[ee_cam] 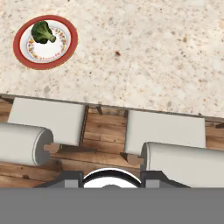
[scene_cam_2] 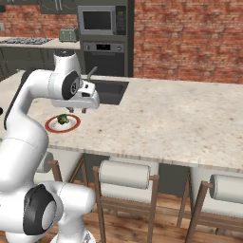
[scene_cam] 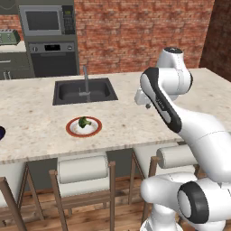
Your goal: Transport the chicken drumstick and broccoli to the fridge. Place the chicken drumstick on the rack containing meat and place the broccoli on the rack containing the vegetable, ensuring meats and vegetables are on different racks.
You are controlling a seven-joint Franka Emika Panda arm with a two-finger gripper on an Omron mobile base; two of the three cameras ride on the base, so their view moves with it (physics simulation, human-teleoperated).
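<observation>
Green broccoli (ee_cam: 42, 32), one floret, one red-rimmed plate (ee_cam: 19, 52), several stools (ee_cam: 164, 131)

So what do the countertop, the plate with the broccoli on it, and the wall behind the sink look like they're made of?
The countertop looks like polished stone, perhaps granite: beige with fine dark speckles. The plate seems to be glazed ceramic: a smooth white centre, a red rim and a ring of small dots. The wall looks like rough red brick with pale mortar lines. All rendered, so these are guesses from looks.
</observation>
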